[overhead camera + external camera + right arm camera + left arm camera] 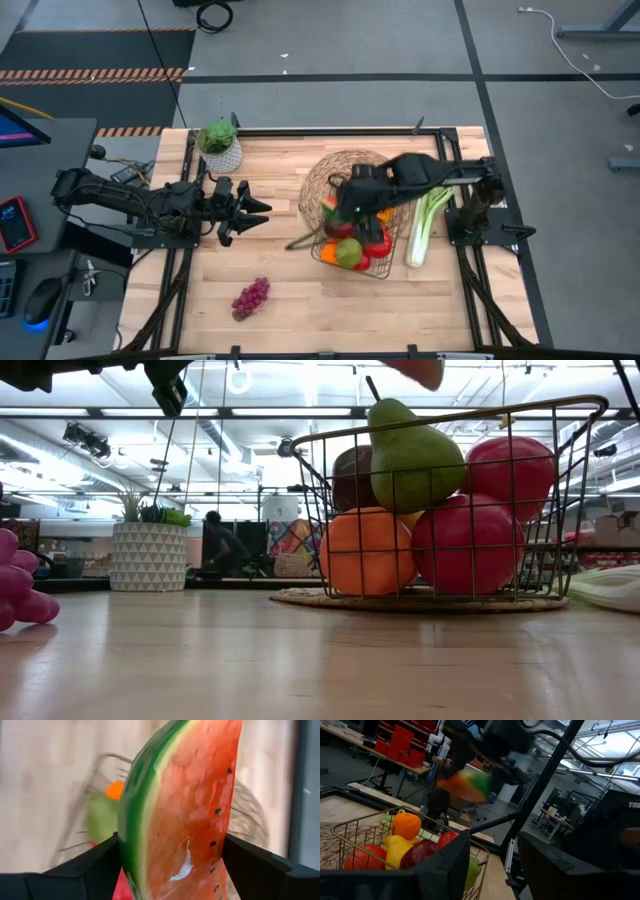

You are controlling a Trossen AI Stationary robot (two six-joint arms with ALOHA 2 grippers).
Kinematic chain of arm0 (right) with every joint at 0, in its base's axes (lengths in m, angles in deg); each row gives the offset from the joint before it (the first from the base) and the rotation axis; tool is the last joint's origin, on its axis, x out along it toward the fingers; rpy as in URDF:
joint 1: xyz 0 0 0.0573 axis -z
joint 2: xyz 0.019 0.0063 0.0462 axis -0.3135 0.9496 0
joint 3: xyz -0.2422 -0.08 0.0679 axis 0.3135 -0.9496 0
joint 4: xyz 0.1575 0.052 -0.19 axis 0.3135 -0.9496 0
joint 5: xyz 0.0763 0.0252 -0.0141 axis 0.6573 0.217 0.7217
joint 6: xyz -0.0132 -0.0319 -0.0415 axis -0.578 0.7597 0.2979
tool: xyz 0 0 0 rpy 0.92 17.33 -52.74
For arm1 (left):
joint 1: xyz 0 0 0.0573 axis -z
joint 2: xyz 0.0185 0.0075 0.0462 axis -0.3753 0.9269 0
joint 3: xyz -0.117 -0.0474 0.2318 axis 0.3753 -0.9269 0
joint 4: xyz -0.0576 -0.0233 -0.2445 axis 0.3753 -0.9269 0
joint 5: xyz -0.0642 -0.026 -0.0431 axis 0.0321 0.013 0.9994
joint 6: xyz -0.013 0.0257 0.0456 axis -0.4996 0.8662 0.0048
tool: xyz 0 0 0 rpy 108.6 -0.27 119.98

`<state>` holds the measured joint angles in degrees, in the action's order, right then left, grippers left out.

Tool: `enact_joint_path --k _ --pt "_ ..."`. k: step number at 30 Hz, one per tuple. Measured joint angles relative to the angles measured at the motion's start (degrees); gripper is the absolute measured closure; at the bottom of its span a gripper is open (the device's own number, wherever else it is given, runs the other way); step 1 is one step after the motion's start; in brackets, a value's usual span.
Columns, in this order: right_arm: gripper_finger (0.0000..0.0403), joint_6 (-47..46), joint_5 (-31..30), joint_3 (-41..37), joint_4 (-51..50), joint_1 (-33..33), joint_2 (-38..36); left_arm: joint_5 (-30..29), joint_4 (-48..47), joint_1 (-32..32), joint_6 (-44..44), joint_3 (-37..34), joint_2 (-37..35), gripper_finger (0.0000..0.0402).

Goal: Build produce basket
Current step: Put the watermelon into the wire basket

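Observation:
The wire basket (372, 262) stands on a round woven mat (325, 172) right of the table's middle. It holds red apples (468, 545), an orange (365, 552), a green pear (412, 455) and a yellow piece (396, 851). My right gripper (345, 207) hangs over the basket's far left part, shut on a watermelon slice (180, 810). The slice's tip shows at the low view's top edge (415, 370). My left gripper (262, 213) is open and empty, left of the basket. Purple grapes (250, 297) lie on the table near its front. The celery stalk (425, 225) lies on the table right of the basket. My right gripper pinches the watermelon slice between its two fingers: one finger (95, 865) on the green rind side (131, 845), the other (255, 865) on the red flesh side (212, 850). The fingers point down from above. The slice is lifted clear above the fruit in the basket.
A leafy plant in a white patterned pot (220, 148) stands at the table's far left. Bare wood lies between the grapes and the basket and along the front edge. A dark metal frame (300, 130) runs along the table's far edge.

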<state>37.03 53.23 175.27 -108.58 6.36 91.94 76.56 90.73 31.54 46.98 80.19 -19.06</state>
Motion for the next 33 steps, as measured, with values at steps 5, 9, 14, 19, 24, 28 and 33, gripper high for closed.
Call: enact_joint_path --k 5,9,14,19,24,28,33 --pt "0.0082 -4.85 -3.31 -6.96 -0.09 4.70 -2.34 0.00 0.00 0.00 -0.01 0.00 0.00 0.0230" --pt "0.0082 -14.06 -3.57 -15.18 -0.29 8.08 -3.90 -0.01 0.00 0.00 0.01 0.00 0.00 0.0230" --pt "0.0082 -18.31 0.74 -25.30 1.11 10.43 -4.31 0.00 0.02 0.00 0.01 0.00 -0.02 0.0230" --pt "0.0082 -18.51 5.80 -33.24 8.61 10.61 -4.31 -0.02 0.00 0.02 -0.01 0.00 0.00 0.0230" --pt "0.0082 -16.67 7.18 -36.43 11.19 10.61 -4.38 0.00 0.00 0.02 0.01 0.00 -0.02 0.0230" --pt "0.0077 -14.21 6.75 -36.66 11.47 10.48 -4.38 -0.01 0.00 0.02 0.01 0.00 0.00 0.0230" --pt "0.0039 -12.16 10.18 -36.68 11.65 10.77 -4.33 0.00 0.01 0.00 0.04 0.00 -0.01 0.0230"
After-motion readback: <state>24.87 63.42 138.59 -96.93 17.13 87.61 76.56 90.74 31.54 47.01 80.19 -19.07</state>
